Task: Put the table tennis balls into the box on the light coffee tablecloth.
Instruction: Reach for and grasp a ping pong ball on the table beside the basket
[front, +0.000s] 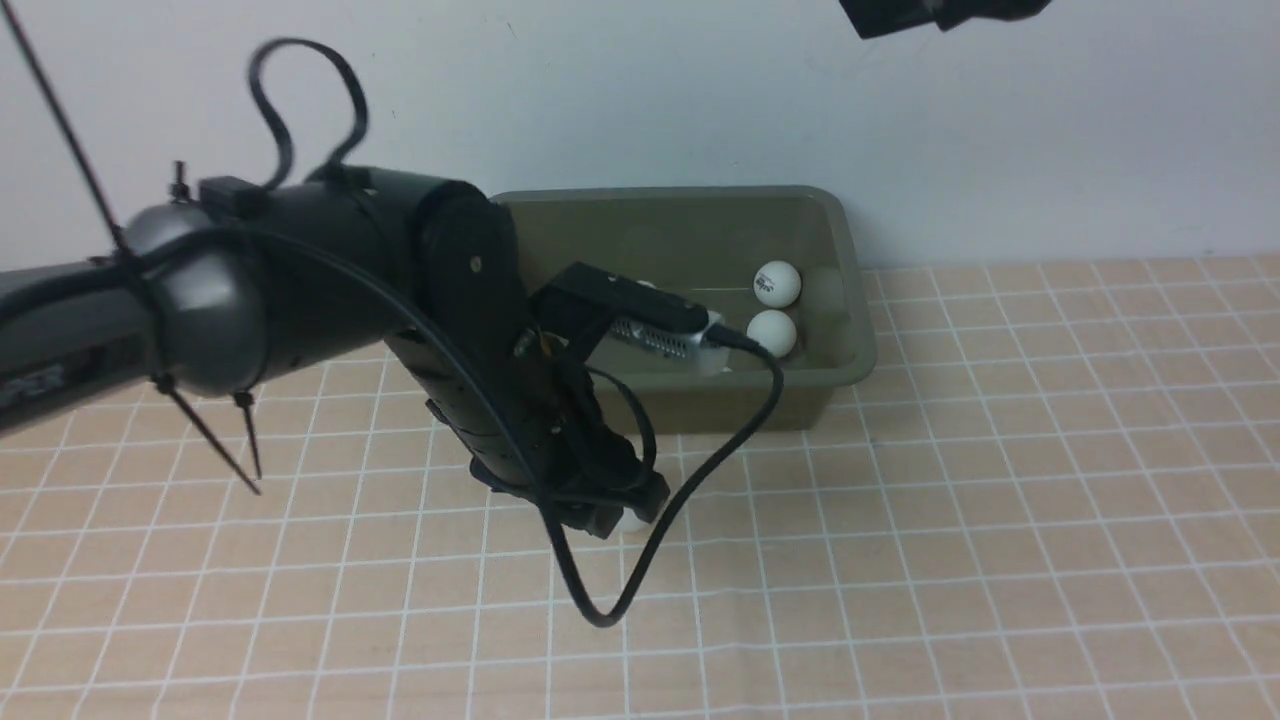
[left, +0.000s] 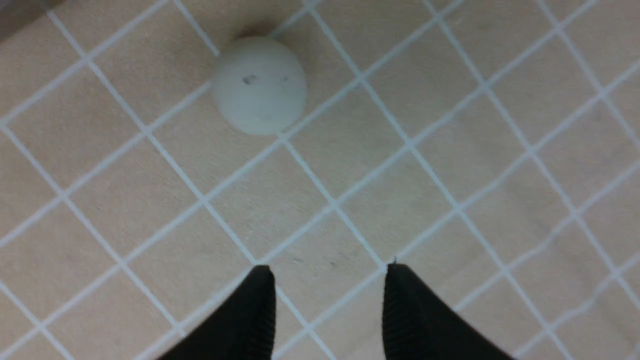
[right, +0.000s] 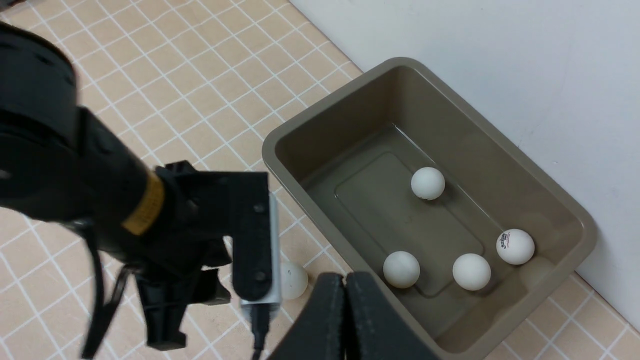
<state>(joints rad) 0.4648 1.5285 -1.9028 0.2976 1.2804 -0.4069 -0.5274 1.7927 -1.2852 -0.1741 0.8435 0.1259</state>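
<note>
Where ball (right: 292, 280) nears box rim (front: 660, 193), seemingly untouched

Two black fingers (left: 257, 320) are seen, and they are held apart. Tiny ridges can be seen on their inner sides. Only the cloth (left: 450, 125) is seen in the gap between them. The cloth is light tan and is crossed by thin white lines that make little squares. One white ball (left: 259, 85) is seen lying on the cloth, out past the finger tips and not touched by them. It is placed more in front of one finger than the other. Small dark marks are seen on it.
</note>
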